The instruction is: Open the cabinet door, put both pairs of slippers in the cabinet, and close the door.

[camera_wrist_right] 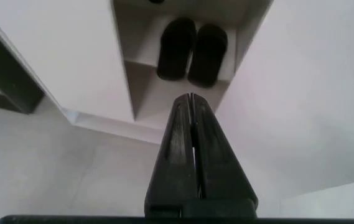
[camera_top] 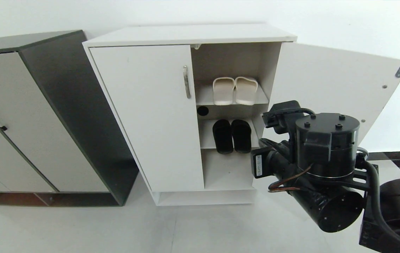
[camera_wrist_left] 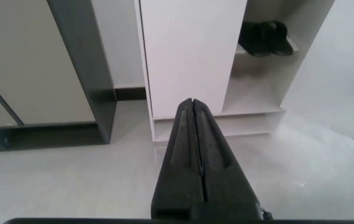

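Both pairs already sit inside the cabinet: white slippers on the upper shelf, black slippers on the next one down, at 6 o'clock from them. The door, swung wide toward 2 o'clock, is probably all that is left to deal with. The right fingers are pressed together and empty, aimed at the black pair but well apart from it, near the door panel. The left fingers, likewise pressed together, face the cabinet's shut half.
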You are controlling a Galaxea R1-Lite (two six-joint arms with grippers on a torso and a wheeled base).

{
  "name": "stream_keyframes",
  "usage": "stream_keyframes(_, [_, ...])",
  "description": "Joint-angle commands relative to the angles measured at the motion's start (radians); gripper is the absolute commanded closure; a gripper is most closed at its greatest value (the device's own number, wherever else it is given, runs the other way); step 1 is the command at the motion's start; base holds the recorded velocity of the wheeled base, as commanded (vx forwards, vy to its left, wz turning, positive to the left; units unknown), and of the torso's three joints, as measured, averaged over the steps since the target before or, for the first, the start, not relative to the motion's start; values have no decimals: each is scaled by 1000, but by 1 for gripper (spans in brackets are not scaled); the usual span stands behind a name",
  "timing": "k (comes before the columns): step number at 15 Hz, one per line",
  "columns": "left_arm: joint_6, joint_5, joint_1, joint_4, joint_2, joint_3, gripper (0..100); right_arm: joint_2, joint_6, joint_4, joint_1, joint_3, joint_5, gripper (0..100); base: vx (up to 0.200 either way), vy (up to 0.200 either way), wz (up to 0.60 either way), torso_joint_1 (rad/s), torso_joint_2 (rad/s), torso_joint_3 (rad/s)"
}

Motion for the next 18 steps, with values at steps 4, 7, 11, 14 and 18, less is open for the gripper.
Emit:
stream_keyframes(4, [0, 0, 0, 0, 1, 0, 100, 2, 1, 2, -3, 1, 0, 100, 0, 0, 0, 95, -476, -353])
stream_keyframes(7, [0, 0, 0, 0, 1, 0, 100, 2, 1, 2, -3, 1, 0, 100, 0, 0, 0, 136, -463, -328])
stream_keyframes(11, [0, 0, 0, 0, 1, 0, 100, 2, 1, 2, -3, 1, 0, 100, 0, 0, 0, 157, -483, -321])
stream_keyframes(14, [0, 0, 0, 0, 1, 0, 100, 3, -1, 2, -3, 1, 0, 100, 0, 0, 0, 180, -494, -312])
stream_keyframes(18, [0, 0, 0, 0, 1, 0, 100, 9, 1, 2, -3, 1, 0, 100, 0, 0, 0, 205, -514, -316])
